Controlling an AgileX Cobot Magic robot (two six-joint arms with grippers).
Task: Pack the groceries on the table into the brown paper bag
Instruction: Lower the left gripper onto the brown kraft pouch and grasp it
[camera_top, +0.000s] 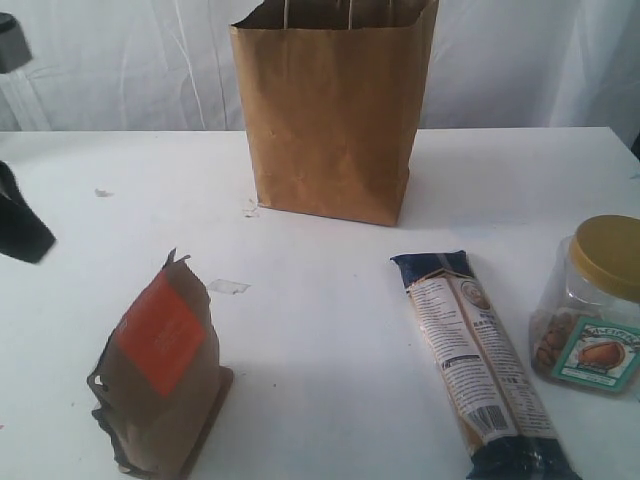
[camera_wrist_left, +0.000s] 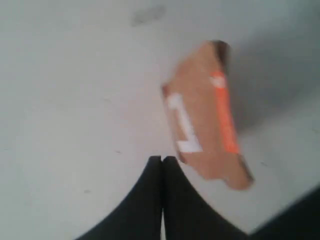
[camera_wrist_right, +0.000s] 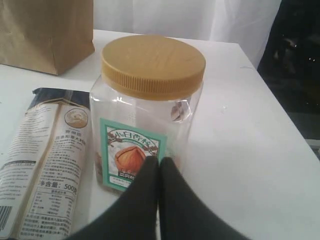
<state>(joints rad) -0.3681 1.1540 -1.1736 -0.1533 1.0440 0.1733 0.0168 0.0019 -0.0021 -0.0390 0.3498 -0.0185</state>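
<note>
The brown paper bag (camera_top: 335, 110) stands upright and open at the back of the white table (camera_top: 320, 330). In front, to the left, the orange-labelled brown pouch (camera_top: 160, 375) stands upright. The long pasta packet (camera_top: 480, 365) lies flat at the front right. Right of it stands the gold-lidded clear jar (camera_top: 595, 305). My left gripper (camera_wrist_left: 161, 159) is shut and empty above bare table, a short way from the pouch (camera_wrist_left: 205, 115). My right gripper (camera_wrist_right: 160, 161) is shut and empty, its tips just in front of the jar (camera_wrist_right: 150, 100), beside the packet (camera_wrist_right: 50, 155).
A dark part of the left arm (camera_top: 20, 225) shows at the table's left edge. White curtains hang behind the table. The table's right edge (camera_wrist_right: 280, 110) runs close to the jar, with dark floor beyond. Small scuffs mark the tabletop left of the bag.
</note>
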